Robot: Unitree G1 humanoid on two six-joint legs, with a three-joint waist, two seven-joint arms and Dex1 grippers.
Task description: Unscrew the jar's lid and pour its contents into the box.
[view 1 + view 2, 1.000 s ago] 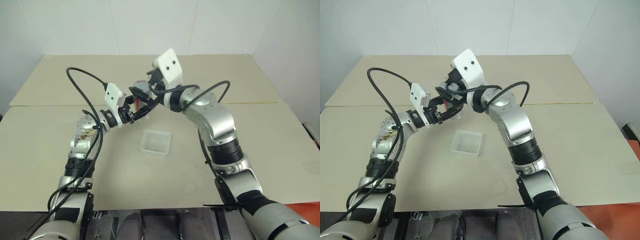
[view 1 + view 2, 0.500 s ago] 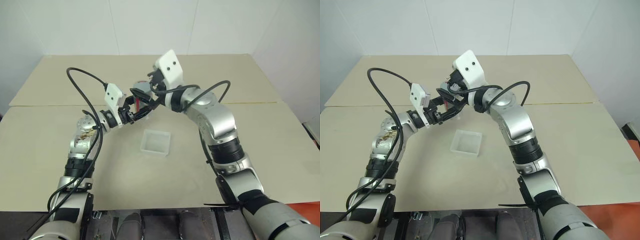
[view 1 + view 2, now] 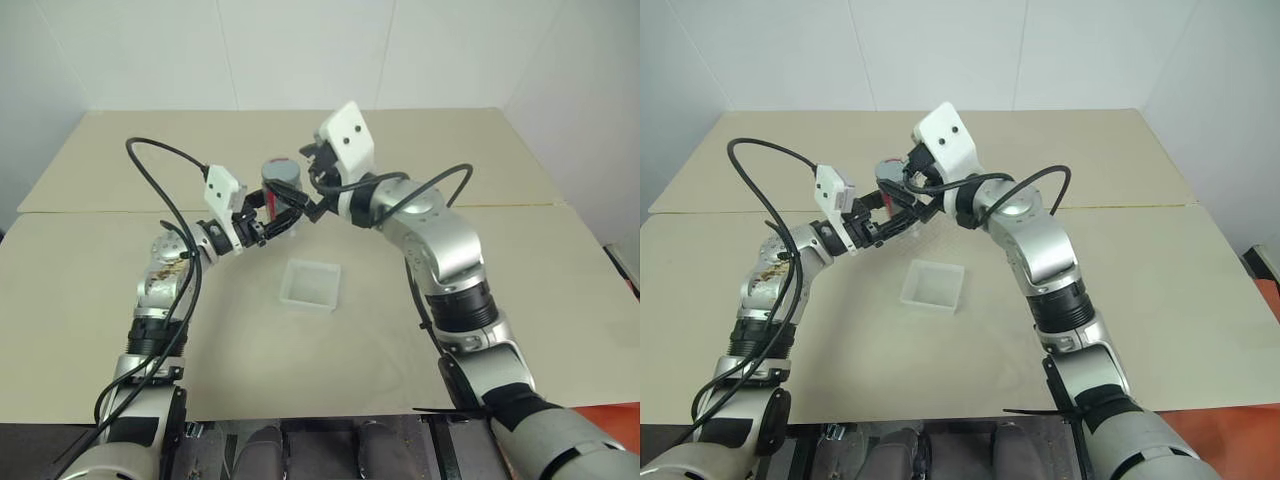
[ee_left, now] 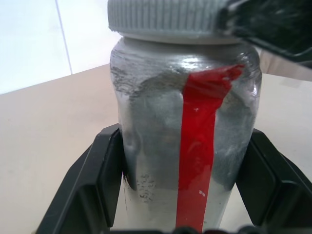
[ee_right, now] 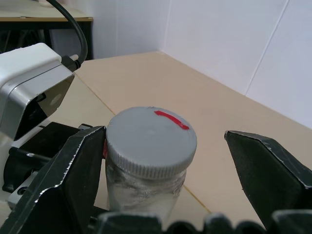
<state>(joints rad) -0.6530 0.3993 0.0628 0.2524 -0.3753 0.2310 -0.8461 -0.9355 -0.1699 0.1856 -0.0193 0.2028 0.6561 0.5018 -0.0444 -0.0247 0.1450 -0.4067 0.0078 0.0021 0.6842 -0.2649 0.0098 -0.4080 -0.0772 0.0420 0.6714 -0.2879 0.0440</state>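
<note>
My left gripper (image 3: 279, 213) is shut on the lower body of the silvery-grey jar (image 3: 282, 190), holding it upright above the table; its red stripe (image 4: 197, 146) faces the left wrist camera. The ribbed grey lid (image 5: 151, 139) sits on the jar. My right gripper (image 5: 163, 135) is open and straddles the lid from the right. One of its fingers (image 5: 73, 170) is close against the lid's side, and the other stands well apart. The contents are hidden inside the jar. The translucent-white box (image 3: 308, 304) rests on the table below and slightly right of the jar.
The beige table (image 3: 520, 270) is made of two boards with a seam running across behind the box. A black cable (image 3: 160, 150) loops above my left arm. White walls close off the far side.
My right gripper has shifted a little to the right, so the jar's lid now shows more plainly. The left gripper still holds the jar in about the same place.
</note>
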